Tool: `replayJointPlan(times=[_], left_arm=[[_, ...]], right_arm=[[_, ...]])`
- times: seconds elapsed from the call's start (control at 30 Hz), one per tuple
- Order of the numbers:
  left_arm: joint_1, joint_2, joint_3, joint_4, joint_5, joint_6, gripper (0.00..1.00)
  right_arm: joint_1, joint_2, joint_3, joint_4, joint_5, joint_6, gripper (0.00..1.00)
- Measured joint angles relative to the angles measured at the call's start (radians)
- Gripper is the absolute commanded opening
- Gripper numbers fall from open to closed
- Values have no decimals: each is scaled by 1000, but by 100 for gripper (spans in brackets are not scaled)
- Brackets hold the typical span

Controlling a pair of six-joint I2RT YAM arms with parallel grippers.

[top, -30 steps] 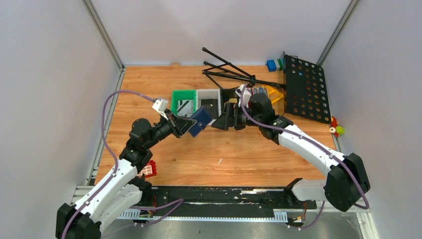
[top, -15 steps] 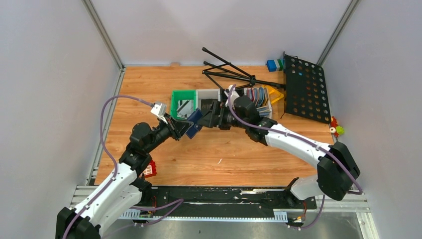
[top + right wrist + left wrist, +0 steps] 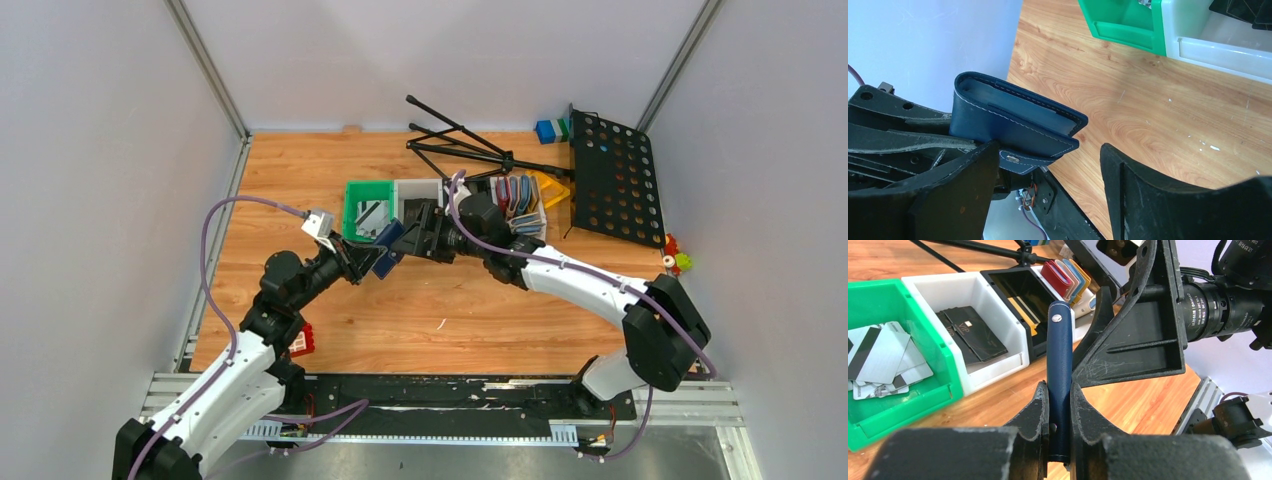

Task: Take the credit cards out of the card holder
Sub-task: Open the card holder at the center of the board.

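The navy-blue card holder (image 3: 390, 248) is held off the table, closed and edge-up, in my left gripper (image 3: 372, 258). In the left wrist view the jaws (image 3: 1059, 387) are shut on its lower part (image 3: 1059, 355). My right gripper (image 3: 408, 236) is open. In the right wrist view its jaws (image 3: 1048, 155) stand wide around the holder's (image 3: 1013, 125) clasp tab (image 3: 1020, 160), the left finger touching or nearly touching it. Silver-grey striped credit cards (image 3: 878, 360) lie in a green bin, dark ones (image 3: 973, 332) in a white bin, tan-gold ones (image 3: 1030, 315) in a black bin.
The three bins (image 3: 358, 192) stand in a row behind the grippers. Red, blue and grey holders (image 3: 518, 192) stand upright beside them. A black folding stand (image 3: 460, 140) and a perforated panel (image 3: 615, 175) lie at the back right. A red brick (image 3: 300, 342) lies near my left arm.
My right gripper has moved left to the card holder. My left gripper has drawn back slightly left with the holder still in it.
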Motion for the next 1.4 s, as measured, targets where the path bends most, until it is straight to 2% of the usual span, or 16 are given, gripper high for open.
replayJointPlan(times=[0.27, 0.63, 0.83, 1.0, 1.13, 1.23, 1.33, 1.4], left_arm=[[3, 5, -17, 34, -13, 14, 0], [5, 4, -18, 4, -22, 37, 0], [-6, -40, -17, -103, -41, 83, 0], [-10, -92, 14, -132, -58, 123, 0], [-10, -94, 37, -101, -60, 125, 0], [-10, -82, 37, -89, -60, 100, 0], [-10, -63, 37, -82, -59, 45, 0], [-10, -55, 35, -70, -57, -1, 0]], right_arm=[[11, 31, 20, -1, -8, 16, 74], [25, 48, 26, -15, 11, 22, 56], [43, 52, 69, -151, 57, -34, 54], [-26, -26, -87, -272, 143, -83, 54], [-75, -103, -158, -368, 179, -111, 57], [-69, -183, -158, -329, 139, -136, 65], [-65, -227, -159, -215, 53, -148, 88], [-61, -228, -159, -126, 0, -143, 95]])
